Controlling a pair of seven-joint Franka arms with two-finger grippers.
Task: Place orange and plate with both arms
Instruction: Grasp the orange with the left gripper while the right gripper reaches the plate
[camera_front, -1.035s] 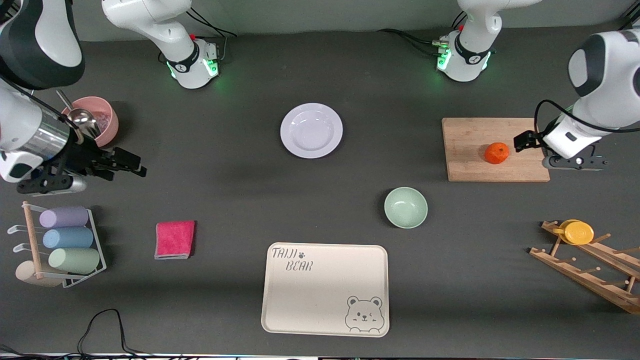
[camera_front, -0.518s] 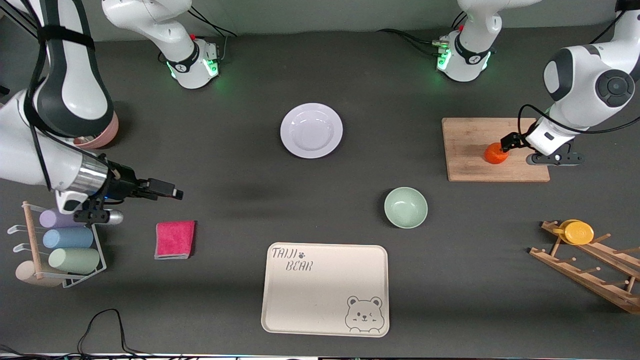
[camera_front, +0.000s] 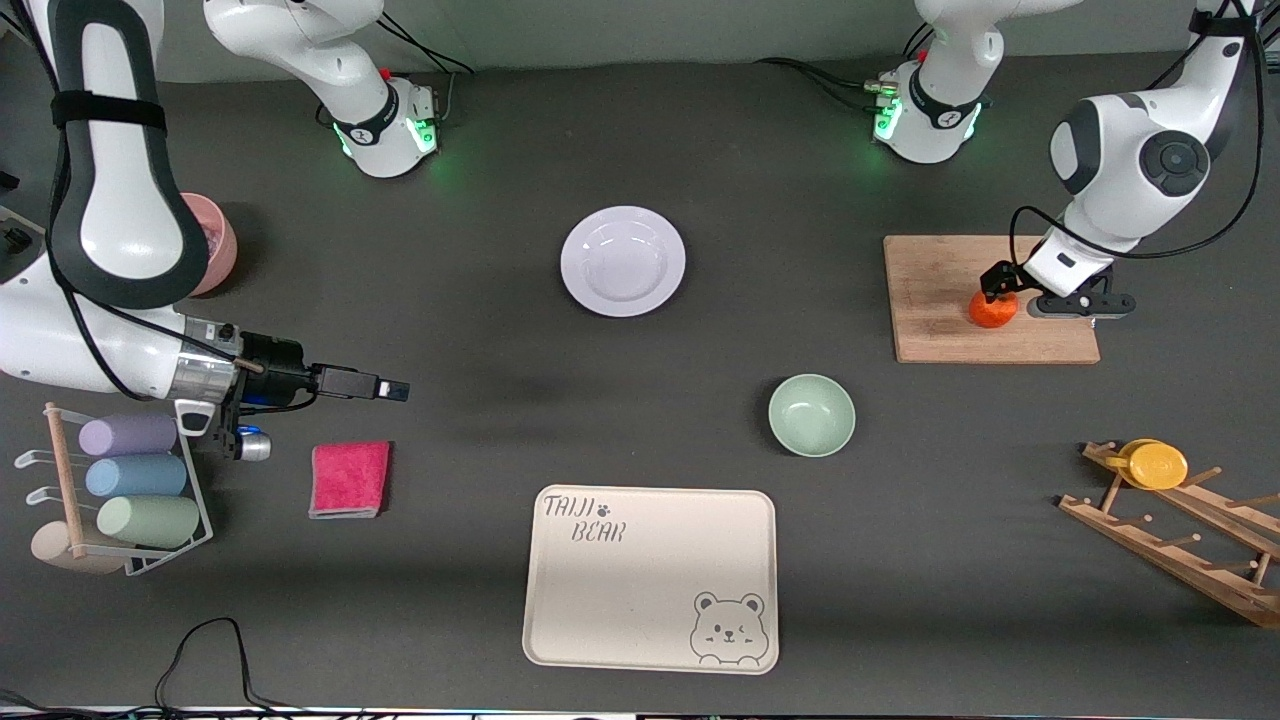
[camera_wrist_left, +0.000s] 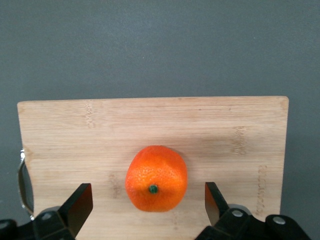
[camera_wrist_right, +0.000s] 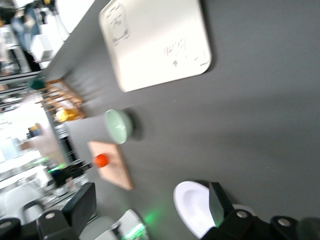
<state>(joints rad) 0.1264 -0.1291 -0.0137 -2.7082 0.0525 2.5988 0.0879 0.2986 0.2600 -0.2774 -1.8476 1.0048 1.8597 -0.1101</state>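
The orange (camera_front: 990, 312) lies on a wooden cutting board (camera_front: 940, 300) toward the left arm's end of the table. My left gripper (camera_front: 1000, 291) is above it and open. In the left wrist view the orange (camera_wrist_left: 156, 177) sits between the two fingers (camera_wrist_left: 82, 200) with a gap on each side, not touching either. The white plate (camera_front: 623, 261) lies on the table's middle, near the bases. My right gripper (camera_front: 392, 389) is open and empty over bare table above the pink cloth, pointing toward the middle. The right wrist view shows the plate (camera_wrist_right: 192, 205) and the orange (camera_wrist_right: 101, 160) farther off.
A pale green bowl (camera_front: 811, 415) stands nearer to the camera than the board. The cream bear tray (camera_front: 650, 578) lies at the front middle. A pink cloth (camera_front: 349, 479), a cup rack (camera_front: 120, 490) and a pink bowl (camera_front: 212, 245) are at the right arm's end. A wooden rack with a yellow cup (camera_front: 1156, 464) is at the left arm's end.
My left gripper has come down toward the orange but is still above it. My right gripper has swung from beside the pink bowl toward the table's middle, past the cup rack.
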